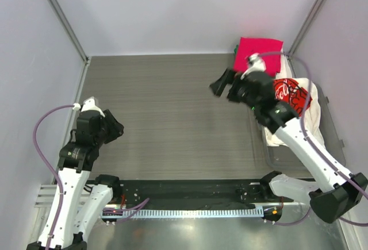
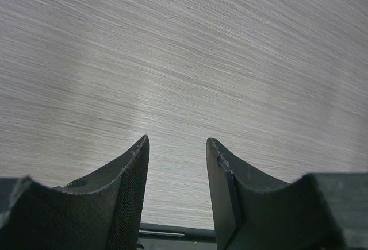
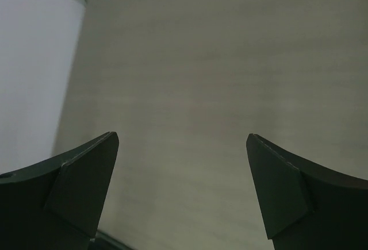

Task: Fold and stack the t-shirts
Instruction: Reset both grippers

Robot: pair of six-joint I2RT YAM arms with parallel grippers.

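The magenta-red t-shirt [image 1: 260, 56] is lying folded in the far right corner of the table [image 1: 167, 118]; a green one [image 1: 236, 49] is showing at its left edge; the white printed t-shirt [image 1: 292, 93] is lying crumpled just beside it; the right gripper [image 1: 221, 83] is hovering near the red shirt, wide apart and grasping nothing; the left gripper [image 2: 177, 142] is hanging at the left with fingers parted, also released.

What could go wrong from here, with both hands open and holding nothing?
The right arm passes over the white printed t-shirt; when it pulls back, it may drag the cloth. The right hand hangs close to the folded magenta t-shirt, so a swing might push that stack askew. The left hand is far from both shirts, so a two-hand fold may need a long reach.
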